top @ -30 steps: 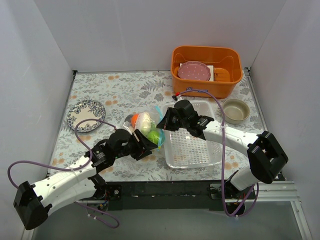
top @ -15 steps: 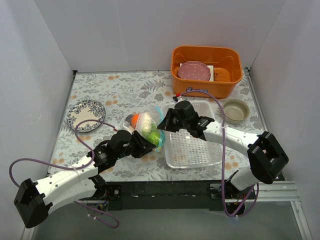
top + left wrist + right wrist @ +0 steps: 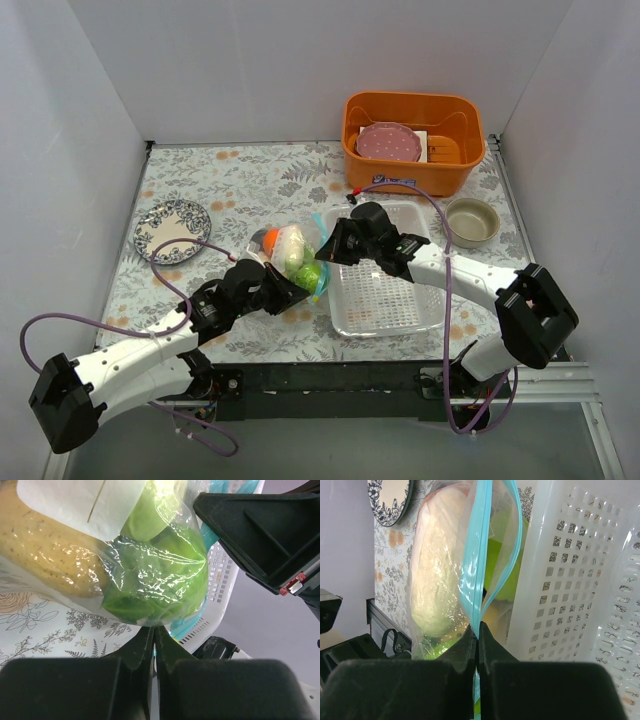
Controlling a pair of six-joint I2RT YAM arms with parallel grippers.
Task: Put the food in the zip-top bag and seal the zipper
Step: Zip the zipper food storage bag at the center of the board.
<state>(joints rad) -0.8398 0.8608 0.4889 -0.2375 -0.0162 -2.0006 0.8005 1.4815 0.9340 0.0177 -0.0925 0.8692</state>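
Top external view, left to right. The left gripper was clamped together on the lower edge of the zip-top bag. The bag sat between the two grippers, just beside the perforated tray, with the food inside and the green pepper nearest the left fingers. The right gripper was pinched on the zipper, whose strips gaped above the pinch. Sealing likely required the left to hold the bag taut while the right slid along the strip with even pressure. No legible writing appeared.
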